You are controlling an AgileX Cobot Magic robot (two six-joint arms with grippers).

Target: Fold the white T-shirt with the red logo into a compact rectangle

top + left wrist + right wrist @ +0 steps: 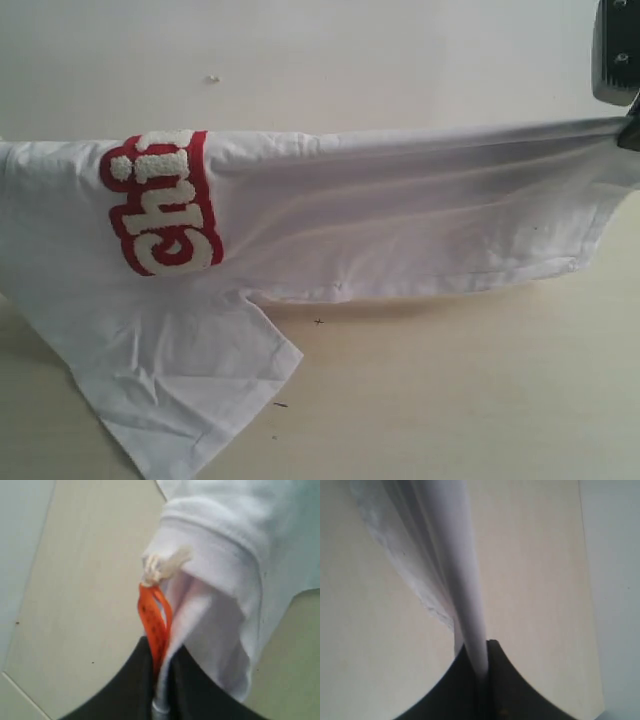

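Observation:
The white T-shirt hangs lifted and stretched sideways across the exterior view, its top edge taut from left to right. The red logo with fuzzy white letters shows on its left part, turned on end. One sleeve droops onto the table. My right gripper holds the shirt's right end at the frame edge. In its wrist view it is shut on a white fold. My left gripper is shut on the collar and the orange neck tag; it is out of the exterior view.
The beige table lies under the shirt, with small dark specks on it. A pale wall or board rises behind. A dark camera housing sits at the top right corner.

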